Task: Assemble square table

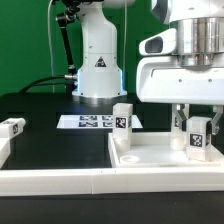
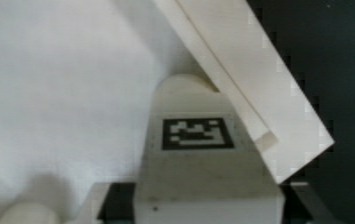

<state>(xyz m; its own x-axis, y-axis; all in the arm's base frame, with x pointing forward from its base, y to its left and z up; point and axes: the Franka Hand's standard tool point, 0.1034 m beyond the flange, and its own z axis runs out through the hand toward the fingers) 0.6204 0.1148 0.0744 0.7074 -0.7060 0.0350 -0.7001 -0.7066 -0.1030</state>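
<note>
White rail [image 1: 100, 182] runs along the bottom edge of the exterior view, closest to the lens. Just behind it lies the slab [image 1: 150, 158], filling the lower right of the frame.

4 legs show here. The held leg [image 1: 198, 142] stands on the slab at the exterior view's right, tag facing the camera. The gripper [image 1: 196, 125] comes down over it from the upper right, 1 finger on each side and both pinching it. A second leg [image 1: 122, 124] stands upright near the slab's far edge at mid-frame, well apart from the gripper. A third leg [image 1: 12, 128] sits at the left edge on the black table [image 1: 40, 105]. The marker board [image 1: 88, 122] lies flat between the third and second legs, in front of the robot base [image 1: 97, 70].

Only the wrist view shows the grip close up. The held leg [image 2: 195, 133] and its tag sit between the dark fingers [image 2: 117, 200] of the gripper [image 2: 200, 205], beside the slab's raised rim [image 2: 245, 70]. Part of another leg shows at the lower left; the board and base are out of that view.
</note>
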